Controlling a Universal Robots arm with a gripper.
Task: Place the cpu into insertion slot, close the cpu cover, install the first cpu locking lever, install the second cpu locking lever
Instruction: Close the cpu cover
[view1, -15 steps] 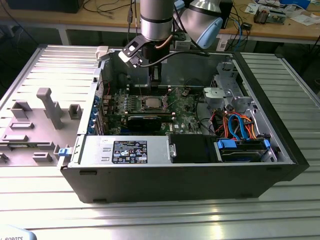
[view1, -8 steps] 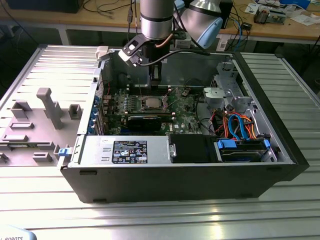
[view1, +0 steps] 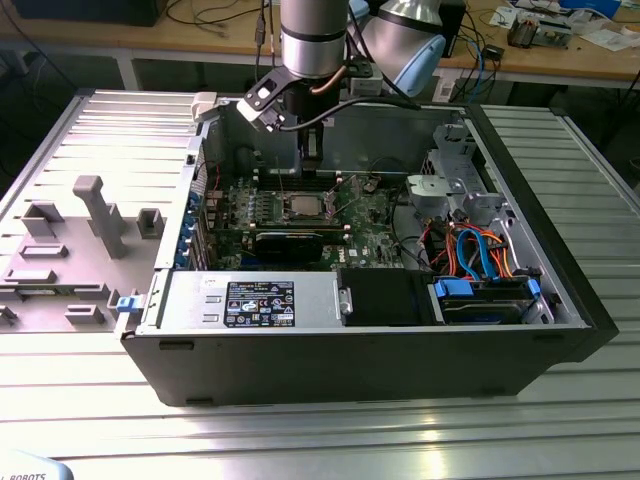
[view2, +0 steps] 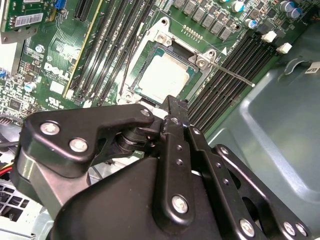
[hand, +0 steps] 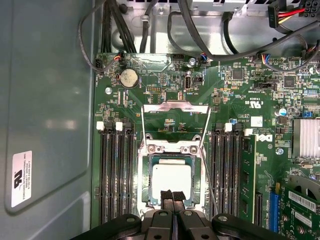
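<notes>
The cpu (hand: 171, 180) is a pale silver square lying inside the insertion slot (hand: 148, 176) on the green motherboard; it also shows in the second wrist view (view2: 162, 76) and in the exterior view (view1: 305, 207). The cpu cover (hand: 175, 106) is hinged back off the slot, and green board shows through its window. Thin wire levers (hand: 208, 172) run beside the slot, and one rod (view2: 232, 75) sticks out sideways. My gripper (hand: 173, 195) hovers over one edge of the cpu with its two black pads (hand: 167, 195) pressed together, holding nothing. It hangs inside the open case (view1: 311, 158).
Rows of black memory slots (hand: 116, 172) flank the socket on both sides. Black cables (hand: 200, 35) loop past the board's edge. The grey case wall (hand: 45, 110) runs close by. A silver power supply (view1: 260, 303) and drive cage with blue and orange cables (view1: 480, 265) fill the case front.
</notes>
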